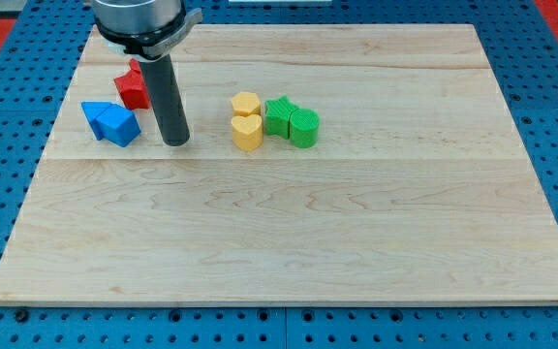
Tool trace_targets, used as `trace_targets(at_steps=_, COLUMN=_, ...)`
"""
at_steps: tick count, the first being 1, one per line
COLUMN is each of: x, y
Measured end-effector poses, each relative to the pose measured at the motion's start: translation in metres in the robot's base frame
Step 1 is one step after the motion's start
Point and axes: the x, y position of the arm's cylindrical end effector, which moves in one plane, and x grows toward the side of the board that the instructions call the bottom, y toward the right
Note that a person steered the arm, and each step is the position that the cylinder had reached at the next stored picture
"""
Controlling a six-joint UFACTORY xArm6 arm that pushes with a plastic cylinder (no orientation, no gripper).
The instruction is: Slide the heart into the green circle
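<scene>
Across the wooden board (289, 242) you have a wide bare stretch from the middle to the view's bottom and right edges; every block sits in the upper part. No writing can be read anywhere. Your arm ends in a plain rod, with nothing to open or hold; my tip (175, 142) rests just right of the blue blocks (111, 121), below the red block (134, 85), well left of the yellow heart (247, 132). That heart touches the yellow hexagon (246, 104) above it; its point seems to face the view's bottom. Just right sits the green star (279, 115), touching the green circle (304, 127).
</scene>
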Motion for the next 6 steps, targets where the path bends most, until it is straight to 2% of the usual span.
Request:
trace_targets(at_steps=4, x=0.000, y=0.045)
trace_targets(at_steps=6, x=0.000, y=0.086)
